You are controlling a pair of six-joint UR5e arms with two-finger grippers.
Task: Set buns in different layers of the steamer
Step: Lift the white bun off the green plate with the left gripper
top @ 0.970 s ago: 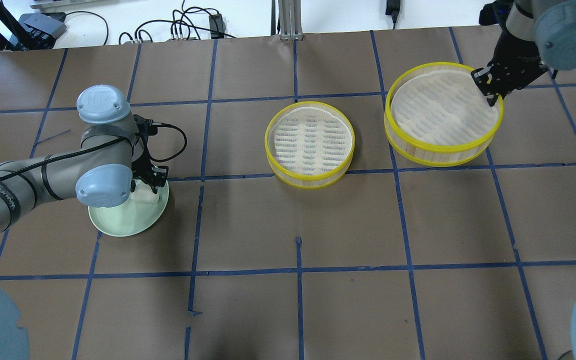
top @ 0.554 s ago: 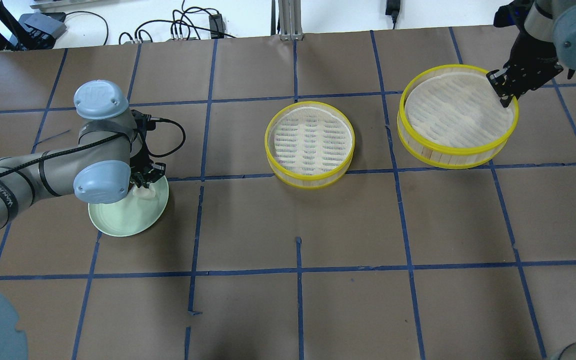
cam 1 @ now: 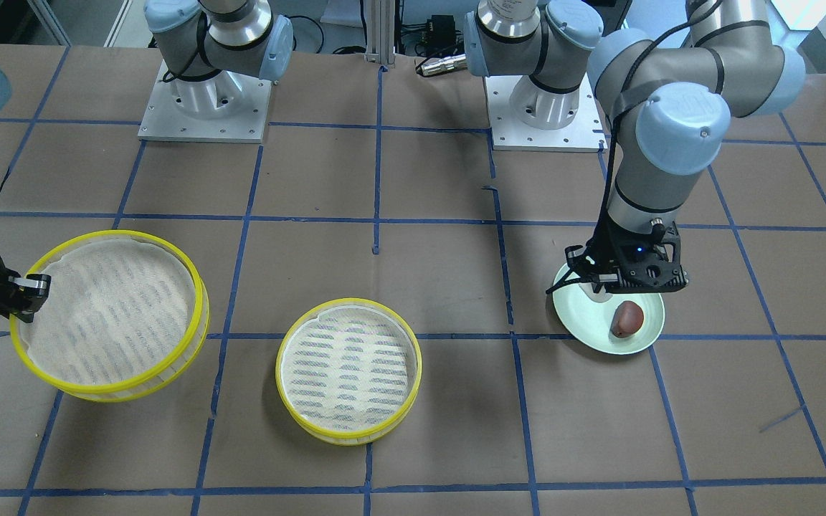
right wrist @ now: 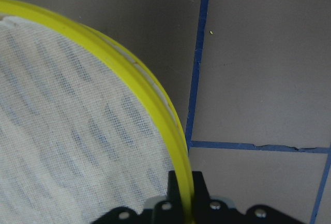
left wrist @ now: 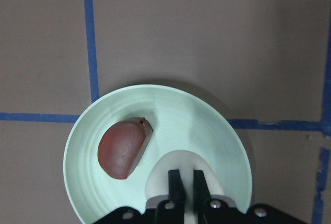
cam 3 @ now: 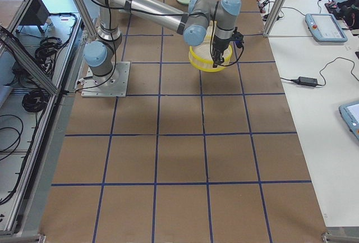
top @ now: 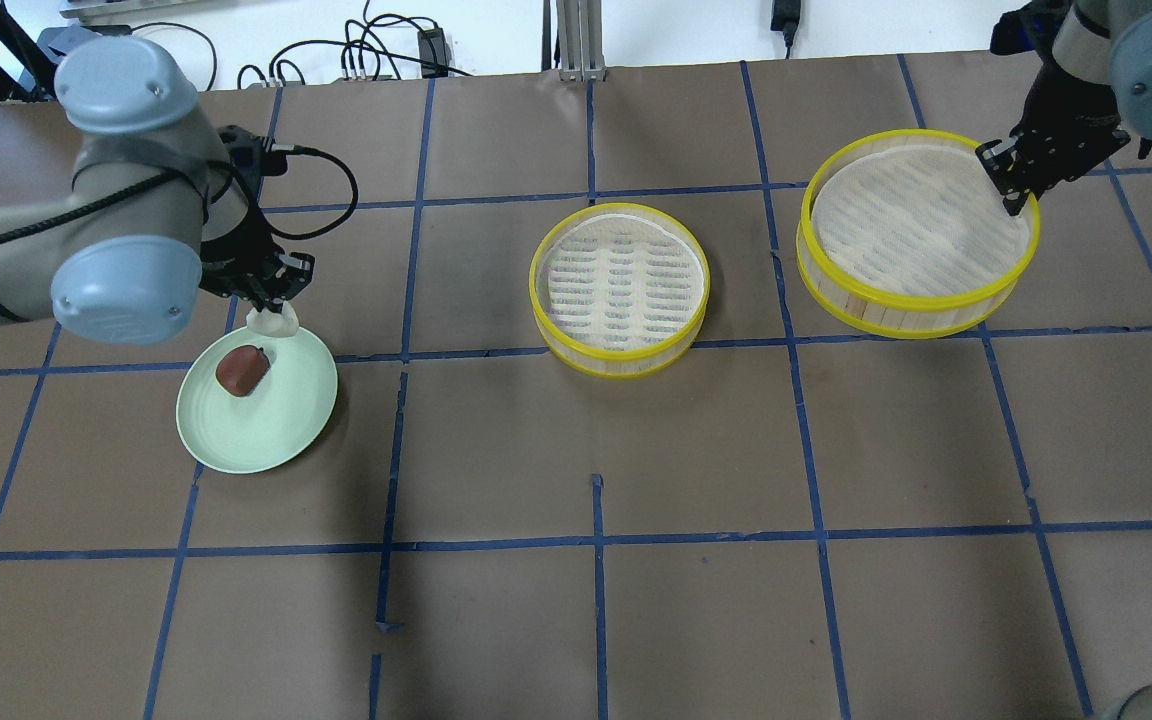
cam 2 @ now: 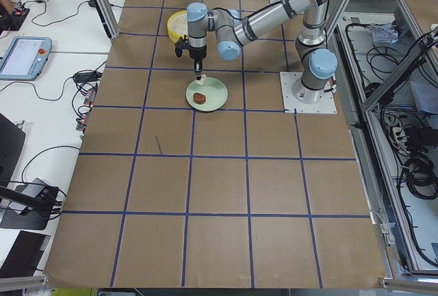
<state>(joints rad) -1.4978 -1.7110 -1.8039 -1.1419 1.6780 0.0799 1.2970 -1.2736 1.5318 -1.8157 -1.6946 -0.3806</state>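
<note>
My left gripper (top: 271,298) is shut on the white bun (top: 272,321) and holds it just above the far rim of the pale green plate (top: 256,430). The left wrist view shows the white bun (left wrist: 178,162) between the fingers. The dark reddish-brown bun (top: 241,369) lies on the plate. My right gripper (top: 1014,188) is shut on the yellow rim of the larger steamer layer (top: 921,235) at the far right and holds it slightly tilted. The second steamer layer (top: 620,288) sits in the middle, nothing in it.
Brown paper with blue tape lines covers the table (top: 596,600). Cables and a power brick lie beyond the far edge (top: 376,55). The two arm bases (cam 1: 198,100) stand at the robot's side.
My left gripper has risen from the plate with the white bun, uncovering the dark bun. My right gripper has carried its steamer layer a little to the right.
</note>
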